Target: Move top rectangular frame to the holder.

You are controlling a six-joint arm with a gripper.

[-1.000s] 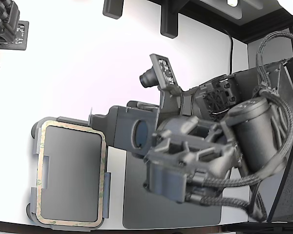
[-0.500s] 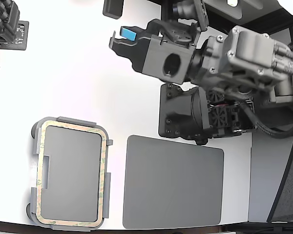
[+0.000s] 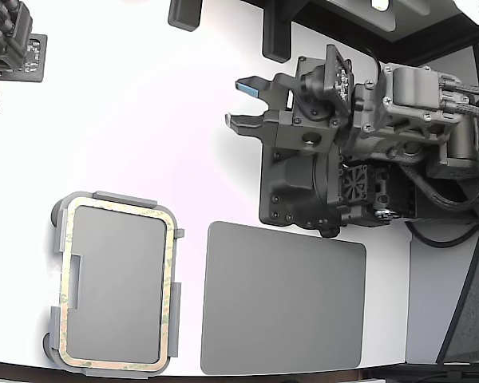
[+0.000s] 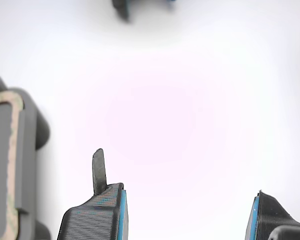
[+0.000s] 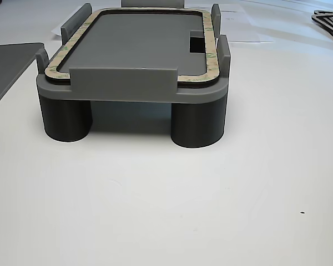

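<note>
Dark grey mat (image 3: 283, 297) on white table (image 3: 136, 120), btm centre of ext view

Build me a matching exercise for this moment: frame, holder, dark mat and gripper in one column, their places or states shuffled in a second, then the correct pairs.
Things:
1. top rectangular frame
2. holder
3. dark grey mat
4. gripper

Places or states:
A. lies flat on the table at the exterior view's right of the holder, nothing on it
B. open and empty, above bare table away from the holder
C. seated on the plate, inside the raised tabs
D. stands on round legs, carrying the tan outline

Pairs: 1-C, 2-D, 3-A, 4-B
</note>
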